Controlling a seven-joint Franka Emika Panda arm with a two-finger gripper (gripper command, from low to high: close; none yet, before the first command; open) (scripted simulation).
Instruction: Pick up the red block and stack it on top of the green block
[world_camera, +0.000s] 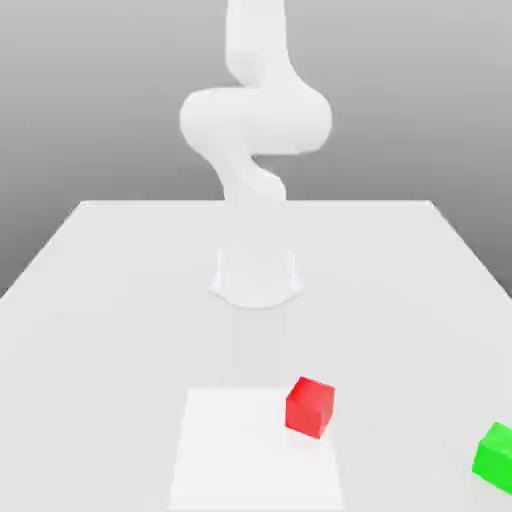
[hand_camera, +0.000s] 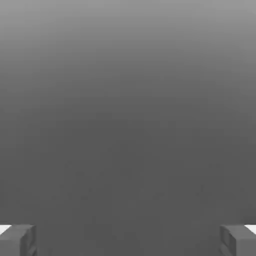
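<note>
A white robot arm (world_camera: 255, 120) rises at the upper center of the exterior view, its round base (world_camera: 256, 276) planted mid-frame on a pale table (world_camera: 100, 300). The red block (world_camera: 309, 406) sits low in the frame, just right of center, on the right edge of a lighter square patch (world_camera: 250, 450) of the tabletop. The green block (world_camera: 495, 455) rests at the lower right corner, partly cut by the frame's edge, well apart from the red one. In the hand view, the gripper (hand_camera: 128, 240) has its two grey fingertips (hand_camera: 17, 240) spread wide, one at each lower corner, with nothing between them.
</note>
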